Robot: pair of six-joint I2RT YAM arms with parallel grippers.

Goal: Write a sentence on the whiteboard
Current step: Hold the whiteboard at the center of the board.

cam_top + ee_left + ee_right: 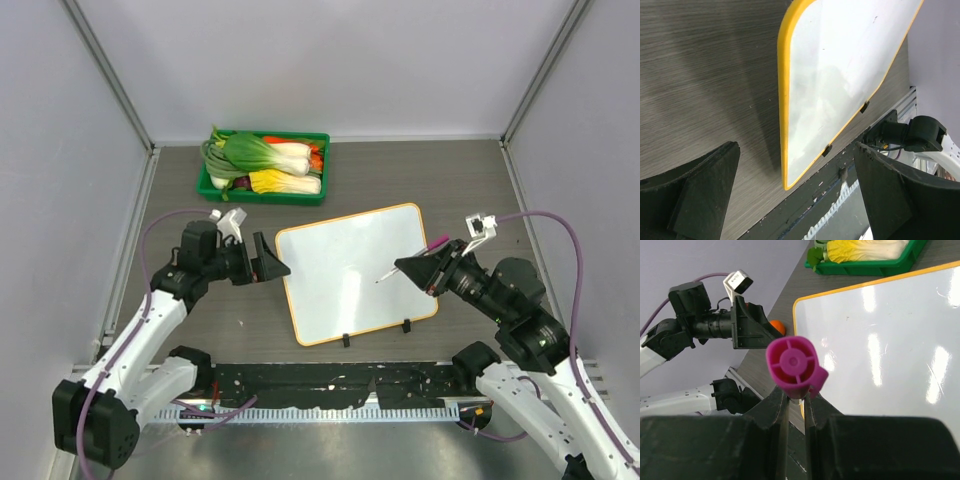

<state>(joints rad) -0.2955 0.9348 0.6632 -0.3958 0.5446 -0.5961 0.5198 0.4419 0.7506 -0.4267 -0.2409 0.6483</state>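
The whiteboard (345, 275) lies flat mid-table, glossy white with an orange-yellow rim and two small black feet on its near edge. No sentence is in view on it; the surface shows only glare. My right gripper (412, 266) is shut on a marker (792, 365) with a magenta cap end, and its thin tip (379, 281) points at the board's right half. I cannot tell whether the tip touches. My left gripper (272, 268) stands open just off the board's left edge, nothing between its fingers (705, 195). In the left wrist view the whiteboard (840, 75) lies ahead of them.
A green tray (208, 183) of leafy vegetables stands at the back left, behind the board. A small orange round thing (778, 328) shows beside the left gripper (752, 327). A black rail (330, 385) runs along the near table edge, and grey walls close in both sides.
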